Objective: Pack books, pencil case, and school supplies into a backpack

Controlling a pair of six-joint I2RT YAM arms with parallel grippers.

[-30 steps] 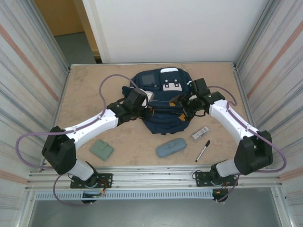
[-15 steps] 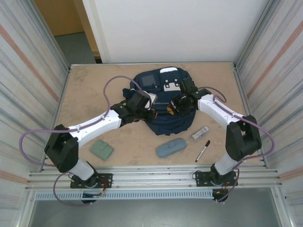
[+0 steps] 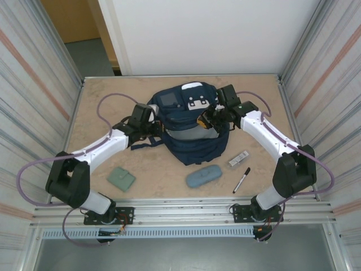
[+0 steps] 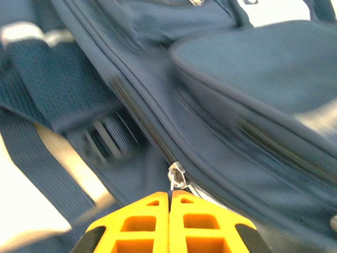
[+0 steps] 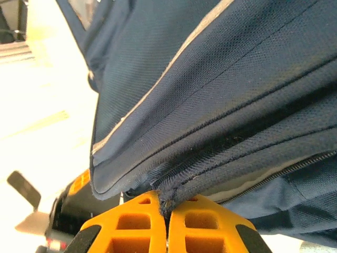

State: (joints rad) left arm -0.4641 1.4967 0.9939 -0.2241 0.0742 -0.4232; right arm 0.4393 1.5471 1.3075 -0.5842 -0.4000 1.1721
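Your left claw (image 4: 169,195) is shut tight. Its two orange fingers (image 4: 139,224) press side by side. Between their tips they pinch the small silver zip pull (image 4: 177,176) on the big navy-blue cloth backpack (image 3: 192,151). Seen from above, this claw sits at the bag's 9 o'clock side.

Your right claw (image 5: 165,204) is shut tight too. Its orange fingers squeeze a fold of the backpack's blue cloth, right on the seam beside the zip. The cloth rises up and over the claw. Seen from above, this claw is at the bag's 2 o'clock side.

The backpack lies on the tan table (image 3: 101,101), toward 12 o'clock from the table's middle, with one claw holding it on each side. A band of pale grey (image 3: 189,135) runs across the bag's middle, just below the part with the white patches (image 3: 198,103). You cannot tell what is inside the bag.

The other things lie out on the table:
- The blue-grey oblong pencil case (image 3: 203,176) is at the backpack's 6 o'clock, near it but apart.
- The small silvery-white bar (image 3: 238,158) is at the bag's 4 o'clock.
- The black marker pen with a white end (image 3: 242,179) lies at the bar's 6 o'clock, close to the table's near edge.
- The small grey-green square pad (image 3: 121,178) is at the bag's 8 o'clock, next to your left arm.
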